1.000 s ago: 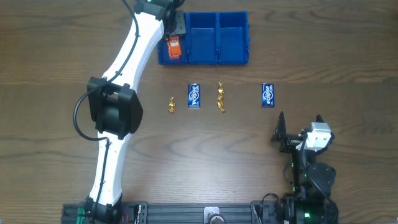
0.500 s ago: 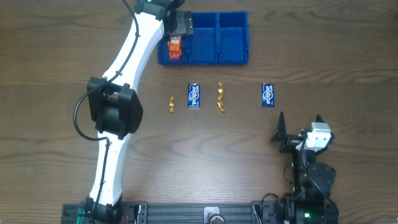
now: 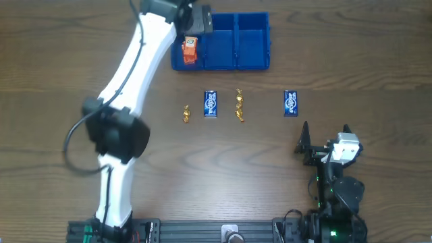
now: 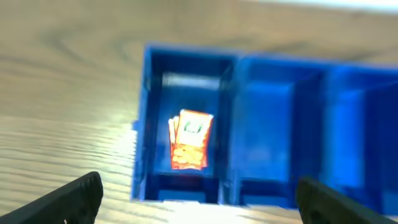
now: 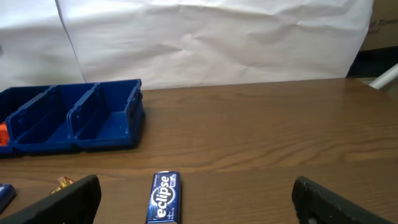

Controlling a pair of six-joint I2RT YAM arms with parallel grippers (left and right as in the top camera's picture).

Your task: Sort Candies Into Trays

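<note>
Blue tray [image 3: 236,61] sits at the far side of the counter [image 3: 364,74]. It has three compartments in a row. An orange candy pack [image 3: 190,50] lies in the compartment at the left-arm end, and the other two look bare.

The left arm reaches up to the tray, and its wrist covers the tray's far left corner in the top view, so the left jaws are hard to pick out there. In the left wrist view the left jaws hang above the tray [image 4: 273,124], spread wide with nothing between them. Only the two tips show, at the bottom corners. That view is blurred, so I can't tell whether the orange candy pack [image 4: 189,140] is one pack or two overlapping.

The loose candies lie in a row on the counter, well apart from the tray:
- single gold candy [image 3: 186,113]
- blue pack [image 3: 210,103] just beside it
- gold candy cluster [image 3: 239,106], too small to count
- second blue pack [image 3: 290,102] off toward the right arm

The right jaws are raised near the right arm's base, wide open and holding nothing, well short of the row. In the right wrist view:
- second blue pack [image 5: 164,198] lies between the tips, its near end cut off by the frame edge
- one gold wrapper [image 5: 63,182] is partly hidden behind a tip
- the other blue pack [image 5: 5,193] and the orange candy pack [image 5: 2,134] are slivers at the frame edge
- tray [image 5: 74,118] is cut off on that side
</note>
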